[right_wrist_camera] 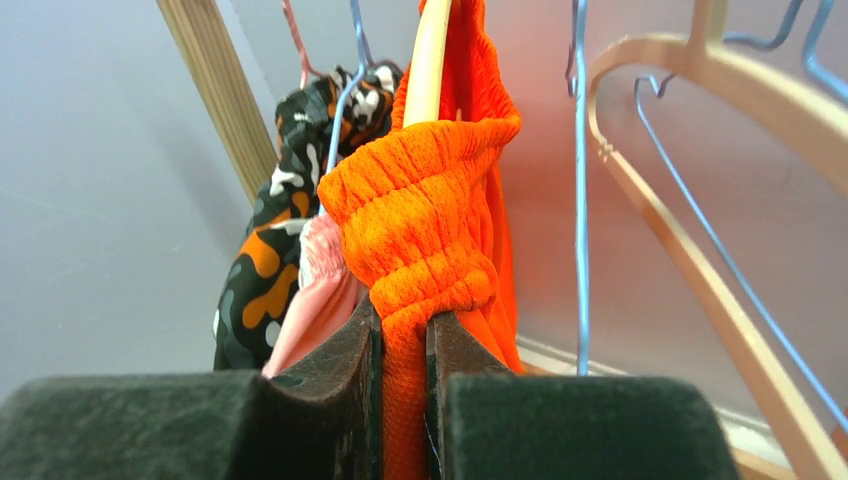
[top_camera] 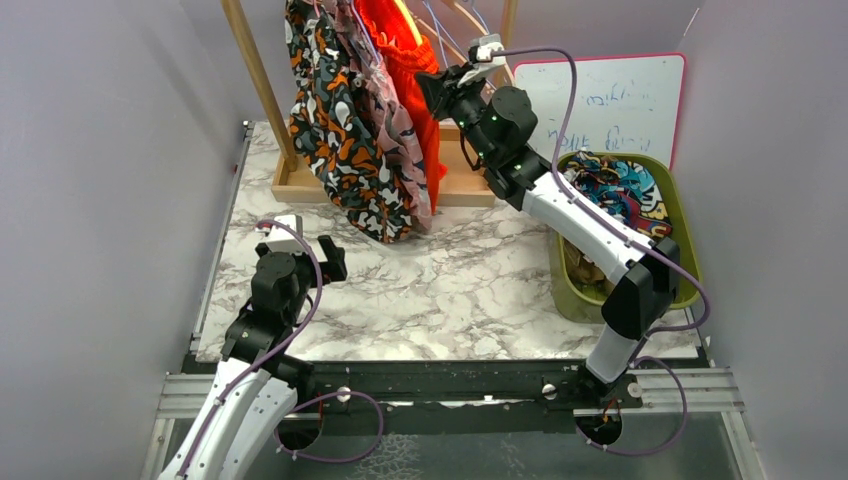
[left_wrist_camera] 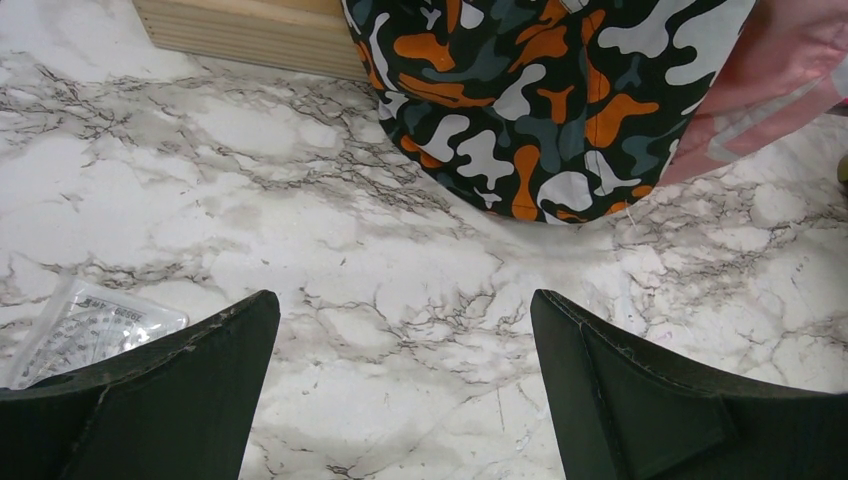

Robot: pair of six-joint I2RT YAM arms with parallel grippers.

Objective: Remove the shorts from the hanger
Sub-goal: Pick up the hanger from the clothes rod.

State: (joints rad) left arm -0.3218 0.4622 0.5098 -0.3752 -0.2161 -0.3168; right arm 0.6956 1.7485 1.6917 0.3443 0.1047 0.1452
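Right gripper (right_wrist_camera: pixel 402 330) is up at the rack, jaws clenched on the gathered waistband of the bright orange shorts (right_wrist_camera: pixel 430 190). The elastic is bunched in a fat roll above the pads and the cloth between them is squeezed thin. These shorts hang on a pale wooden hanger (right_wrist_camera: pixel 430 60), its arm running up inside the waistband. Just beside them on the left hang the pink print shorts (right_wrist_camera: pixel 315 290), then the blotch-print shorts (right_wrist_camera: pixel 260 270). To the right are bare hangers, a blue wire hanger (right_wrist_camera: pixel 580 200) nearest and a second wooden hanger (right_wrist_camera: pixel 700 200) beyond it. Left gripper (left_wrist_camera: pixel 405 330) sits low over the marble table (left_wrist_camera: pixel 330 220), jaws spread wide and holding nothing, with the hem of the blotch print dangling just ahead of it. My reading is that the grip is made and the pull-off comes next. To do it well, draw the waistband outward along the hanger arm toward its tip rather than straight down, so the elastic slides off instead of dragging the hanger with it. Keep the pinch on the thick elastic, since thin cloth would likely slip. Watch the wire hanger close on the right, which could snag or swing. The hanger may tilt or lift off the rail, so a slow pull seems wise. The green bin (top_camera: pixel 688 235) at the right already holds a multicolour pair (top_camera: pixel 620 190) and looks like the likely drop point.
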